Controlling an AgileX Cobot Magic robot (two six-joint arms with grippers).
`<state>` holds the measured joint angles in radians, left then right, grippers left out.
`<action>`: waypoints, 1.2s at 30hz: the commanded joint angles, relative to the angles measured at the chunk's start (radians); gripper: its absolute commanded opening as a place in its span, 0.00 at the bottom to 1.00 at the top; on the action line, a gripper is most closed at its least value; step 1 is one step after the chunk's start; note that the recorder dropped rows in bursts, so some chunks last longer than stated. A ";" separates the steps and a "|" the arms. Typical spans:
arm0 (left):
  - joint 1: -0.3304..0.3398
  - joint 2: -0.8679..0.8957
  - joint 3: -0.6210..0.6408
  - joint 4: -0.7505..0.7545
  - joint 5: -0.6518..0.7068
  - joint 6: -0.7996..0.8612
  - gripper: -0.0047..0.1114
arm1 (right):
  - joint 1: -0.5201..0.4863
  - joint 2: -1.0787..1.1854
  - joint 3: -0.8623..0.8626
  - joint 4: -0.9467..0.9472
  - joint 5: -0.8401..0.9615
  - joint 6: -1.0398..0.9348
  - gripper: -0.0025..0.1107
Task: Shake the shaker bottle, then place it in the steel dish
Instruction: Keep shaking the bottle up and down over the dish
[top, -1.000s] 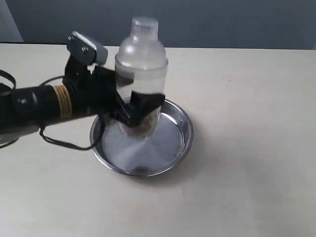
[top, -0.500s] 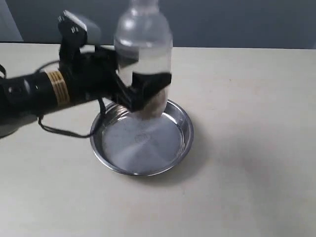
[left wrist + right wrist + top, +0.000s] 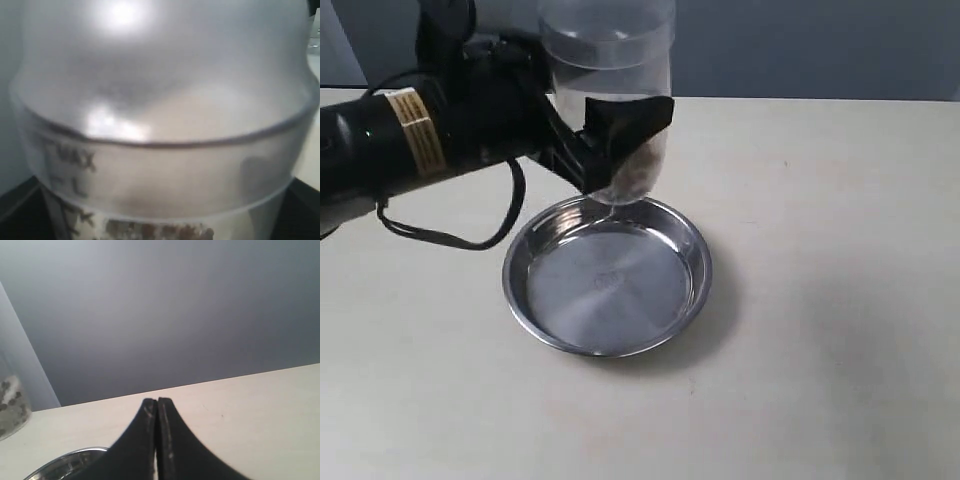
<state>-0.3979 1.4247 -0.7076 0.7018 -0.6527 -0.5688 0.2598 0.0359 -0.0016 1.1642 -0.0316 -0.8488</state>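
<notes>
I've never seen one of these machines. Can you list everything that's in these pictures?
shaker bottle: one, clear with a frosted top, held in the air near the dish's far rim
pellets: many, brown, inside the bottle
steel dish: one, shiny silver, on the table
table: one, pale beige
wall: one, grey-blue, behind the table
cable: one, black, looping under the arm
left arm: one, black
left gripper: one, black, clamped round the bottle
right gripper: one, black, shut, empty

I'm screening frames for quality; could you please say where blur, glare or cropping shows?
Exterior view: the shaker bottle is cropped at the top. Left wrist view: it fills the frame, soft, with glare. Right wrist view: evenly lit, no glare.
</notes>
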 commanded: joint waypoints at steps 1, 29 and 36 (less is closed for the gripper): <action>0.004 0.149 0.067 -0.046 0.063 -0.013 0.04 | -0.001 -0.004 0.002 0.001 -0.003 -0.004 0.01; 0.016 0.024 0.115 -0.081 -0.135 0.049 0.04 | -0.001 -0.004 0.002 0.001 -0.003 -0.004 0.01; 0.017 -0.105 0.048 0.018 0.089 0.046 0.04 | -0.001 -0.004 0.002 0.001 -0.003 -0.004 0.01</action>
<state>-0.3820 1.3076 -0.6556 0.6691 -0.7271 -0.5043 0.2598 0.0359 -0.0016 1.1642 -0.0316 -0.8488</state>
